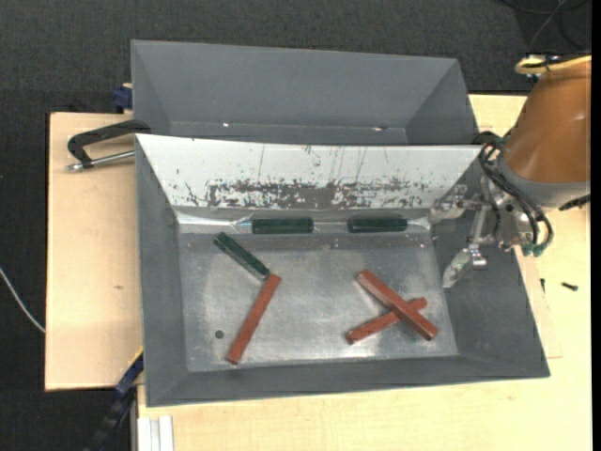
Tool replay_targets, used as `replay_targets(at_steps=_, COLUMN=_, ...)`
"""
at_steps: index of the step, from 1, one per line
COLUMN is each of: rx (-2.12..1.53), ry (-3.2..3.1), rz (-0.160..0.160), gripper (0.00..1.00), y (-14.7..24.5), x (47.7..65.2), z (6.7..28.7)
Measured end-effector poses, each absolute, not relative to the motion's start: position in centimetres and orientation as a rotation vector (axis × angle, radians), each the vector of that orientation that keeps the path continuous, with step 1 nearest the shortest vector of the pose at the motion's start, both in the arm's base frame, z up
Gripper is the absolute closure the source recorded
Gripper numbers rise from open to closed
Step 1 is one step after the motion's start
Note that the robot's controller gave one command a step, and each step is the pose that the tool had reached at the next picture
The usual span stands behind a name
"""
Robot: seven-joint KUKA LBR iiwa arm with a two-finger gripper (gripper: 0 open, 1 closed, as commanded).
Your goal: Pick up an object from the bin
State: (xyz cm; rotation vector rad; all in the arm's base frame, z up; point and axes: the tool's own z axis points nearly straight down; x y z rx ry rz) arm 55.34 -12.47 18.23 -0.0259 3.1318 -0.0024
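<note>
The arm's orange cover (556, 125) sits highest, its gripper (466, 256) low by the grey bin's (300, 92) side wall; pinched or spread, I cannot tell. Two crossed red sticks (399, 310) lie just beside it.

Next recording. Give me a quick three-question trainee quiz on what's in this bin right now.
1. How many red sticks lie on the floor of the bin?
2. True or false: the gripper is at the bin's left side.
3. Where do two red sticks lie crossed? A) on the right, near the gripper B) at the far left C) along the back wall

Key: 1) three; 2) false, it is at the right side; 3) A.
</note>
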Motion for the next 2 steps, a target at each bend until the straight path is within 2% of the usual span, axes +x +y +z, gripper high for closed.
replay_targets(at_steps=1, rx=-0.127, ry=3.134, rz=-0.001, gripper=0.00, y=-11.3, x=54.8, z=11.4)
replay_targets(at_steps=2, rx=-0.152, ry=3.134, rz=0.001, gripper=0.00, y=-11.1, x=54.6, z=9.9)
